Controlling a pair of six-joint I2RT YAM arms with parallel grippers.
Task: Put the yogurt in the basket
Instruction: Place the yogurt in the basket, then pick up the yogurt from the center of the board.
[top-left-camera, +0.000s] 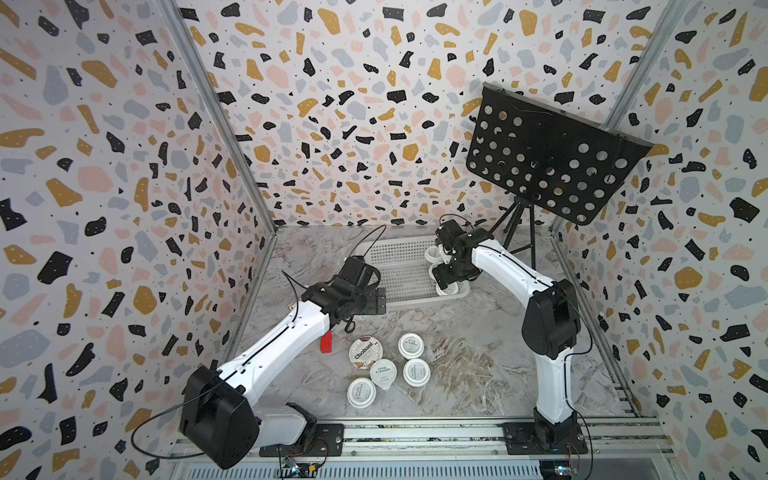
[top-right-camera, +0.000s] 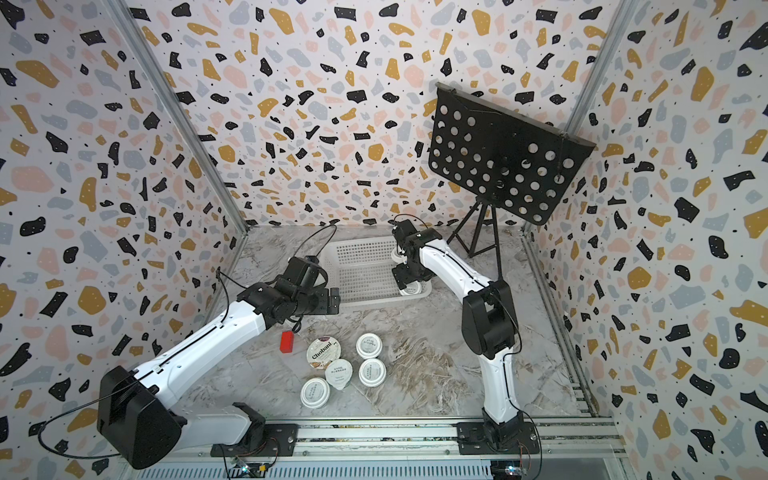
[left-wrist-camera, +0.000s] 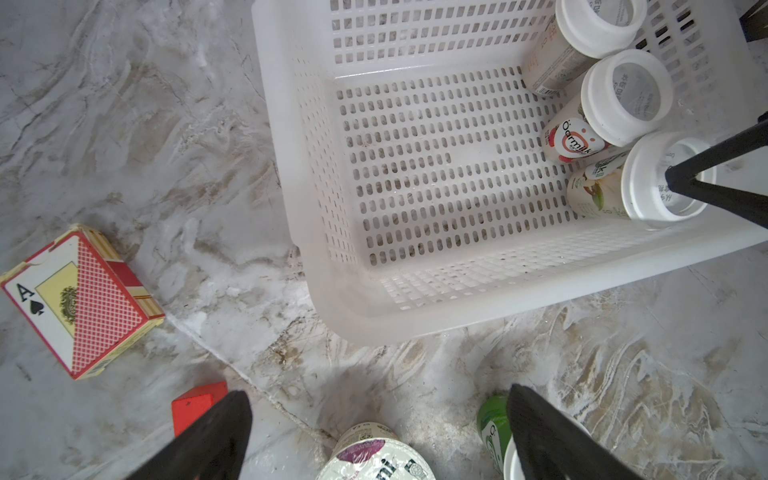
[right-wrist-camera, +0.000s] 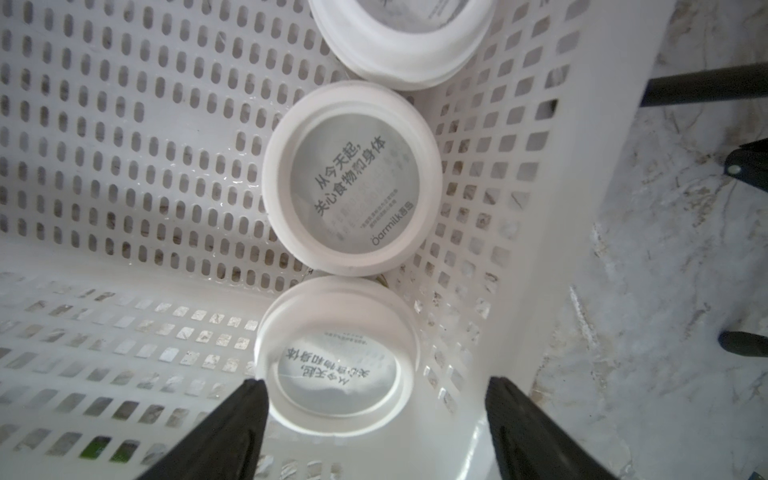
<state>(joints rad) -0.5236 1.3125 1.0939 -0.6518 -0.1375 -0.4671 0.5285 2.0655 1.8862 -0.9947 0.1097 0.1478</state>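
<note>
Bright, soft, even light; faint shadows on the grey marbled tabletop (top-left-camera: 478, 345). Both top views bow at their edges. In my right wrist view the black fingers (right-wrist-camera: 228, 432) and nearest round white yogurt lid (right-wrist-camera: 338, 374) blur.

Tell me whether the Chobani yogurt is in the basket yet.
Out. The Chobani yogurt sits on the table, apart from the basket.

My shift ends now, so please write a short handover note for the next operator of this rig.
Left gripper: open, empty, over the grey marble table.
Right gripper: open, above a white round yogurt cup standing in the white perforated plastic basket.
Done: three cups in the basket, along one wall.
To do: five cups on the table, the wide Chobani cup among them.
</note>
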